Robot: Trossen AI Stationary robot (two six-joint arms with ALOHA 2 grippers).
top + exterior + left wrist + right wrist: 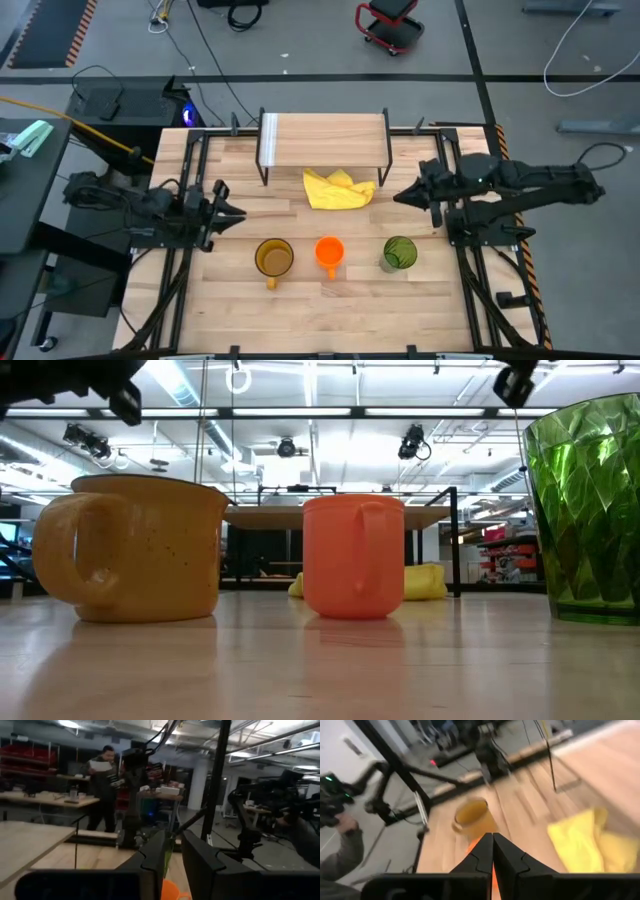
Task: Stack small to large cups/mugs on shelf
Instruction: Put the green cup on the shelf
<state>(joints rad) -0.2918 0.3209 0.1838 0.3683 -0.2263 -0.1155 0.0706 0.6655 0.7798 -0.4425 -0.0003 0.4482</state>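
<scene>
Three cups stand upright in a row on the slatted table [300, 315]: an amber mug [273, 258] on the left, a small orange mug [329, 252] in the middle, a green tumbler [399, 253] on the right. The shelf [325, 135] stands at the far edge with nothing on its wooden top. My left gripper [240, 213] hangs above the table left of the amber mug, its fingers [155, 855] a little open and holding nothing. My right gripper [398, 196] hangs right of the yellow cloth, fingers [485, 850] shut and holding nothing.
A crumpled yellow cloth [338, 188] lies on the table just in front of the shelf. Black frame rails [190, 190] run along both sides of the table. Beyond the table a person [102, 780] stands in the room, and a hand [345, 825] shows at the side.
</scene>
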